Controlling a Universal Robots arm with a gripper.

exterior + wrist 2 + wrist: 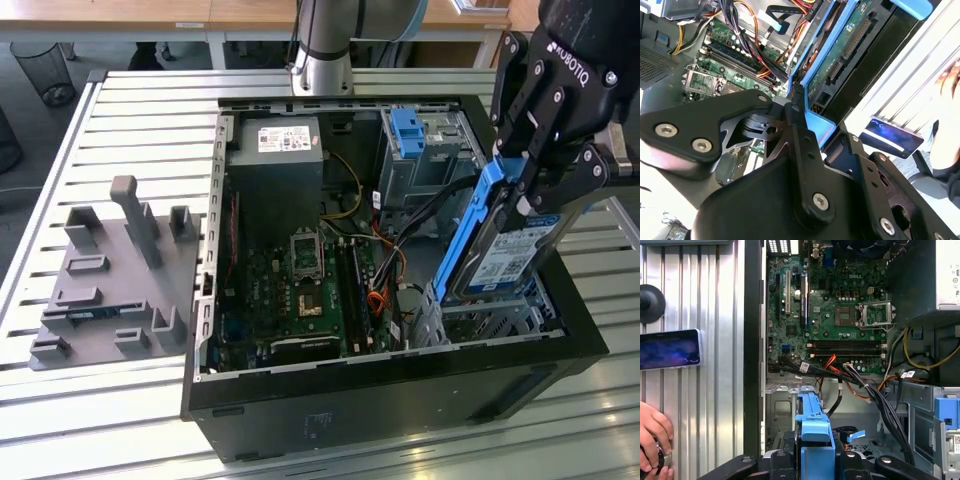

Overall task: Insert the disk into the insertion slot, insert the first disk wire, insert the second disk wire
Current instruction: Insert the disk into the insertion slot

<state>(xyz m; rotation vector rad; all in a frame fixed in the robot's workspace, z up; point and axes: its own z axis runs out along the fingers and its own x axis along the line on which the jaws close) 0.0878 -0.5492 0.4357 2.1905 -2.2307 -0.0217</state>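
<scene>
the gripper (528, 215) is pinching the disk (497, 262) by its blue frame, holding it tilted, nearly standing up, just over the insertion slot (495, 320) at the exterior view's right side of the open computer case (400, 390). this looks like the first step: the disk is not in yet, and i cannot tell if its low end touches the slot. to go in, i think it must line up straight with the slot.

Present were: one disk (505, 260), one gripper (541, 192), one open computer case (400, 400), one grey fixture plate (110, 295), one phone (670, 348), one wastebasket (45, 68).
</scene>
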